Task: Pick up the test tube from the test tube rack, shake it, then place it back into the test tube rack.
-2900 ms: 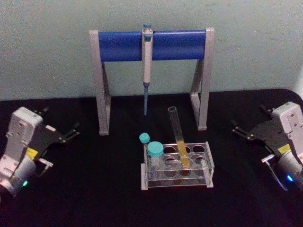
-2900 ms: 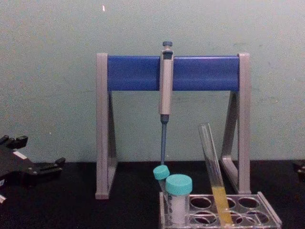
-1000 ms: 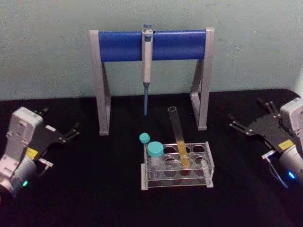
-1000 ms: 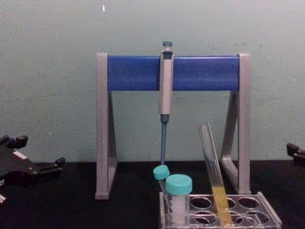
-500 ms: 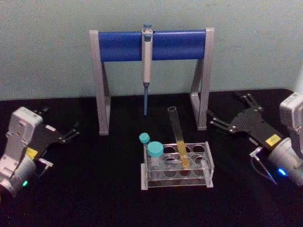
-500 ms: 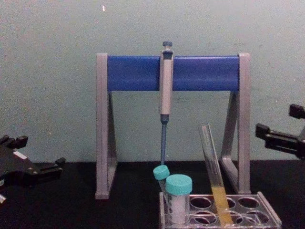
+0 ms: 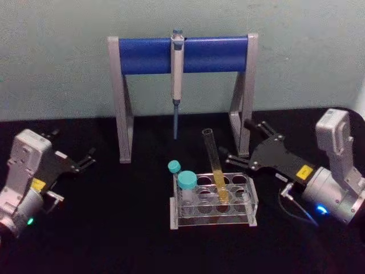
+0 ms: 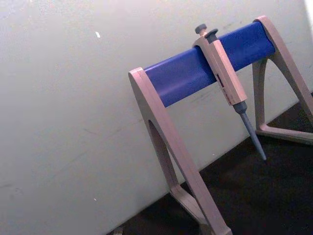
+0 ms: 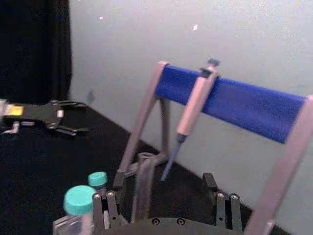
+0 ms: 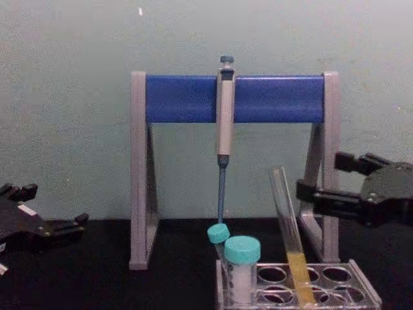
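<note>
The test tube (image 7: 214, 165), clear glass with yellow liquid at its bottom, leans in the clear test tube rack (image 7: 251, 197) at the table's centre. My right gripper (image 7: 234, 137) is open just right of the tube's upper half, level with it and not touching. From the chest, the right gripper (image 10: 319, 175) hangs open beside the test tube (image 10: 288, 226), above the rack (image 10: 362, 294). In the right wrist view the test tube (image 9: 142, 188) stands ahead between the open fingers (image 9: 105, 210). My left gripper (image 7: 73, 147) rests open at the far left.
Two teal-capped tubes (image 7: 186, 181) stand in the rack's left holes. Behind the rack stands a blue-and-grey pipette stand (image 7: 182, 54) with a pipette (image 7: 177, 74) hanging from it; its right leg (image 7: 242, 123) is close behind my right gripper. Black table all around.
My right gripper has swung in from the table's right edge leftward to just beside the test tube, staying open. The left arm, tube and rack have not moved.
</note>
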Tool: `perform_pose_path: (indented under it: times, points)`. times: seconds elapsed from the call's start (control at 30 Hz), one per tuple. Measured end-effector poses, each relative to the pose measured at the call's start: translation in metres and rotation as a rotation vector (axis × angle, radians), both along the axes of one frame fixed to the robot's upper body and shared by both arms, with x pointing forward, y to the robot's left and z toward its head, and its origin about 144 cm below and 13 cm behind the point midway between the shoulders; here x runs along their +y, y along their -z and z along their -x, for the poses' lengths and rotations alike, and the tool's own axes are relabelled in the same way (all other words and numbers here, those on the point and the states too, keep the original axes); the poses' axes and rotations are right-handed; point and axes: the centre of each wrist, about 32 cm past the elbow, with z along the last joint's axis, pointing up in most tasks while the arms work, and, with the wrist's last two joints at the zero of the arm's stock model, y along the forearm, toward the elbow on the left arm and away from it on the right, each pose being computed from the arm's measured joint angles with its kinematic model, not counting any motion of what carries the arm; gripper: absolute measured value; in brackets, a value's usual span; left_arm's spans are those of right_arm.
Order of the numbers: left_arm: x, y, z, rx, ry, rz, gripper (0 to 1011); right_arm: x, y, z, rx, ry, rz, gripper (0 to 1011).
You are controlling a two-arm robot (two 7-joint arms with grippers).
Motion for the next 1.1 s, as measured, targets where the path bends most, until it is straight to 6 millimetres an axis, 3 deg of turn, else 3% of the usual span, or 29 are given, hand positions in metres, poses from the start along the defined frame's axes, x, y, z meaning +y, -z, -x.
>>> perform_pose_path:
  times: [0.53,1.1]
  points:
    - [0.0,0.0,0.0,0.0,0.0,0.0,1001,0.012,-0.009,-0.019,0.126,-0.083,0.03,1000]
    - [0.0,0.0,0.0,0.0,0.0,0.0,1001,0.019,-0.006,-0.032,0.195,-0.087,0.046,1000]
